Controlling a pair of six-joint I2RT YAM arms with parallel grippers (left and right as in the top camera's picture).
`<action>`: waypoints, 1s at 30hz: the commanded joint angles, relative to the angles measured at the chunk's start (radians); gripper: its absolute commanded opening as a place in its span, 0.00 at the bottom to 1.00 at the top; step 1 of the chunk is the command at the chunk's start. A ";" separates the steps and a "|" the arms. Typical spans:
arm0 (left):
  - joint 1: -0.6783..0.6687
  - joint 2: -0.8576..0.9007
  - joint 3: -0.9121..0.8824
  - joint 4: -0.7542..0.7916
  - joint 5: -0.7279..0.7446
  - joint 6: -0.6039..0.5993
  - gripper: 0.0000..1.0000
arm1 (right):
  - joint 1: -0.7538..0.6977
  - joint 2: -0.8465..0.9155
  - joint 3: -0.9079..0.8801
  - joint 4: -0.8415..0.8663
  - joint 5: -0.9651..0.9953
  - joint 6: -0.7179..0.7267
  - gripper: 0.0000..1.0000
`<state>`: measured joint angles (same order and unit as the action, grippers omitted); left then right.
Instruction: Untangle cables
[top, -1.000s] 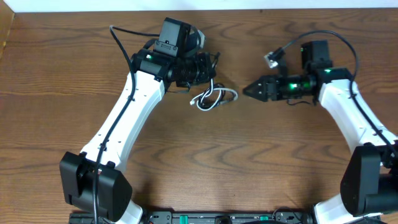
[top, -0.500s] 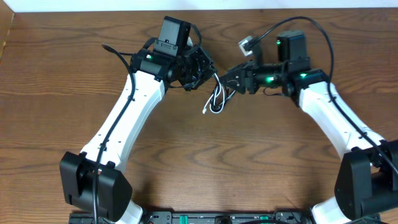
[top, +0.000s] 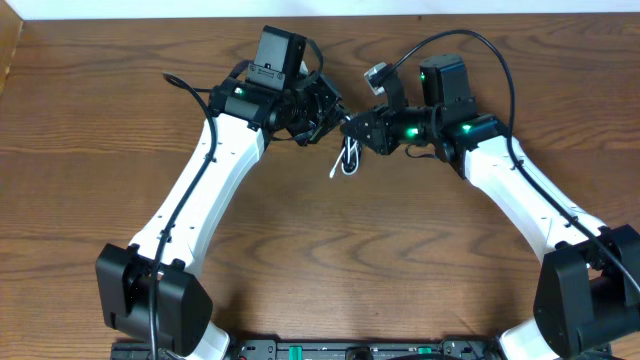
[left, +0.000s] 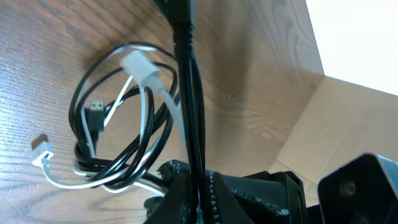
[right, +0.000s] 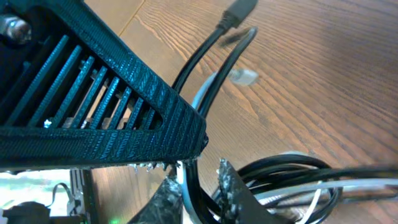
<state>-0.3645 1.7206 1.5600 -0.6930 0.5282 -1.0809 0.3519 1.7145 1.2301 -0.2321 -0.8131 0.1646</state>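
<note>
The white and black cables hang as a small tangled loop between the two grippers, above the wooden table. My left gripper is shut on the black cable, which runs straight up out of its jaws. Beside it the coil shows a white plug, a black plug and another white plug. My right gripper meets the left one tip to tip. Its jaws are closing on a white and a black strand, with the coil just right of them.
The left gripper's ribbed black body fills the upper left of the right wrist view, very close to the right fingers. The right arm's own thick black wire arcs over its wrist. A cardboard wall stands at the table's left edge.
The right arm has swung left up to the left gripper and is closing its jaws on the strands. The cable bundle has been drawn together and lifted into a narrower hanging loop.
</note>
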 joint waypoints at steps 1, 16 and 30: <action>-0.002 0.002 -0.004 -0.005 0.021 -0.002 0.08 | 0.003 -0.002 0.015 0.011 0.038 0.042 0.09; 0.002 0.002 -0.004 -0.054 0.002 0.671 0.28 | -0.058 -0.002 0.015 -0.009 0.060 0.149 0.01; 0.000 0.056 -0.008 -0.105 0.173 0.960 0.37 | -0.155 -0.002 0.015 -0.031 -0.207 0.089 0.01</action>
<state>-0.3630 1.7313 1.5600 -0.8036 0.6365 -0.2344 0.2115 1.7145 1.2301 -0.2649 -0.8955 0.2813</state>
